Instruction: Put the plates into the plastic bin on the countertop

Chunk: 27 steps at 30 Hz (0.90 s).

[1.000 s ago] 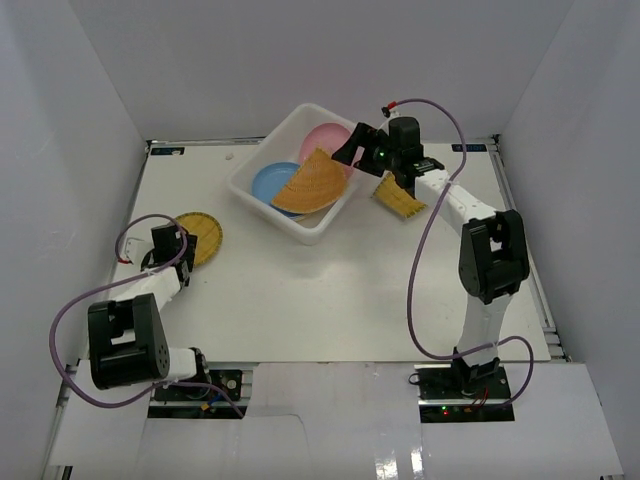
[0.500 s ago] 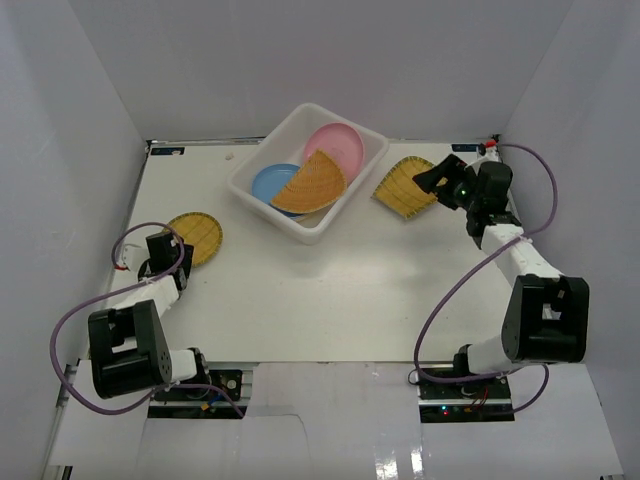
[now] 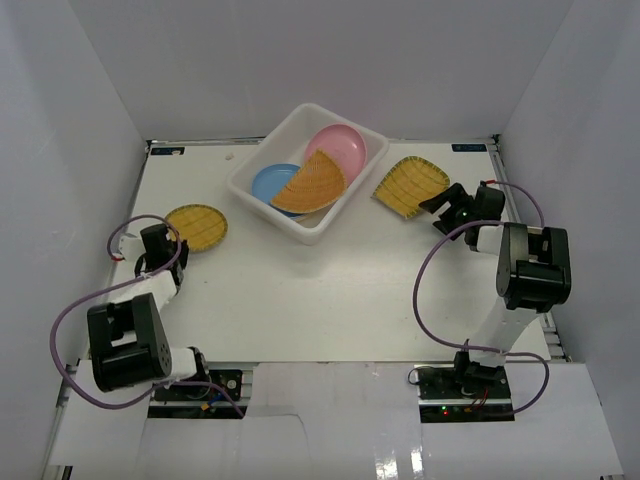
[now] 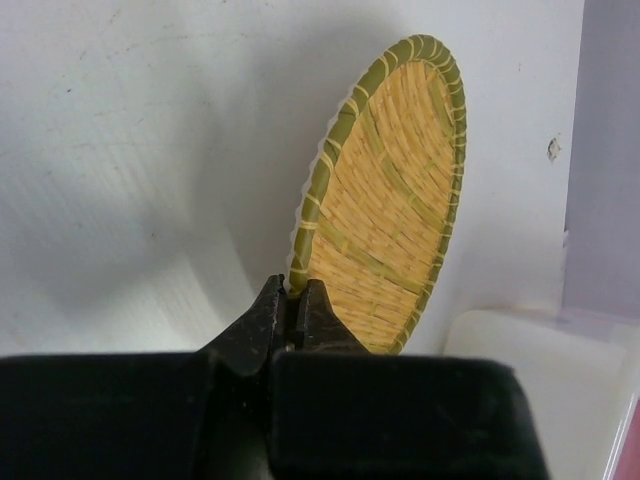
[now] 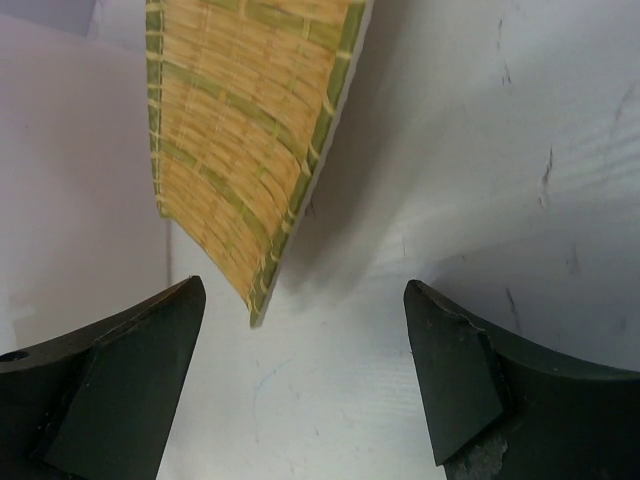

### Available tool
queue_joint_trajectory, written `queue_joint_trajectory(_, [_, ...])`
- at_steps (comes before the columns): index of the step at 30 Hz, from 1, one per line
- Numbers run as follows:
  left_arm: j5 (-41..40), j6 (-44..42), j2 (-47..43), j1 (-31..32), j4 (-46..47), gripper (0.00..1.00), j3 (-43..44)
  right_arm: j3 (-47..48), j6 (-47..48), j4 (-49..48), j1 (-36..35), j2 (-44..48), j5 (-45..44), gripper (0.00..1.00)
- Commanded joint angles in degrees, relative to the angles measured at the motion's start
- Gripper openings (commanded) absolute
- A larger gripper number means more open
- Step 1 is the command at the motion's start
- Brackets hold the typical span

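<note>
Closest to my bases, the white tabletop [image 3: 330, 300] lay flat under both my arms. On my left side, my left claw [image 4: 295, 300] was clenched on the near rim of the round woven plate [image 4: 385, 200], its two black fingertips pressed together over the green-bound edge. From above, that plate sat near the left edge of the tabletop, well apart from the plastic bin [image 3: 300, 228]. I could not tell whether it was lifted or resting on the surface.

On my right side, my right claw [image 5: 300, 335] stood released, its jaws spread wide and gripping nothing. The squarish woven plate [image 5: 250, 130] lay just ahead of it on the tabletop. Its nearest corner reached to the mouth of the jaws without touching either finger.

Farther back, the plastic bin sat at an angle toward the far middle of the tabletop, just to the left of the squarish plate. Inside it lay a blue plate [image 3: 266, 182] at the left. A fan-shaped woven plate [image 3: 312, 185] overlapped it in the middle, and a pink plate [image 3: 338, 145] leaned at the far end.
</note>
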<state>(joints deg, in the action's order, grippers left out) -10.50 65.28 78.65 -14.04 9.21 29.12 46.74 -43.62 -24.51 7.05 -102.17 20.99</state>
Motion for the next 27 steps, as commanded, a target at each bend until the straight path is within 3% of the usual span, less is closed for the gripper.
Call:
queue_joint_trajectory(1, [-1.27, -4.28, -6.65, -0.02, -10.6, 0.0, -1.09, 4.49, -2.09, -4.58, 0.16, -2.76, -2.44, 0.87])
queue_joint_trajectory(8, [-0.22, -8.84, -24.13, 0.07, -18.52, 0.0, -1.0, 9.33, -2.53, -3.96, 0.16, -9.71, -2.62, 0.86])
queue_joint_trajectory(13, [-0.48, -13.68, -34.44, 0.07, -24.05, 0.0, 7.33, 11.79, -4.28, -3.88, 0.16, -12.34, -2.72, 0.74])
queue_joint_trajectory(17, [6.16, -12.55, -34.44, 0.07, -25.83, 0.0, 14.98, 13.02, -6.92, -4.93, 0.16, -14.55, -1.83, 0.54])
queue_joint_trajectory(20, [14.58, -11.32, -32.34, 0.16, -24.07, 0.0, 20.96, 12.94, -7.45, -5.02, 0.16, -14.73, -2.54, 0.31])
queue_joint_trajectory(21, [17.07, -9.66, -30.51, 0.24, -23.28, 0.0, 22.37, 12.68, -7.71, -5.37, 0.25, -14.29, -2.71, 0.19])
queue_joint_trajectory(24, [28.23, -6.58, -26.2, 1.47, -15.73, 0.0, 25.8, 9.96, -8.68, -7.99, 0.42, -11.48, -2.98, 0.09])
queue_joint_trajectory(26, [31.67, -4.45, -18.91, 4.88, -12.05, 0.0, 29.82, 7.16, -9.03, -8.88, 0.68, -9.2, -3.41, 0.08])
queue_joint_trajectory(27, [30.38, -6.8, -16.02, 10.04, -12.03, 0.0, 31.85, 6.0, -9.03, -9.67, 0.77, -6.4, -3.59, 0.08])
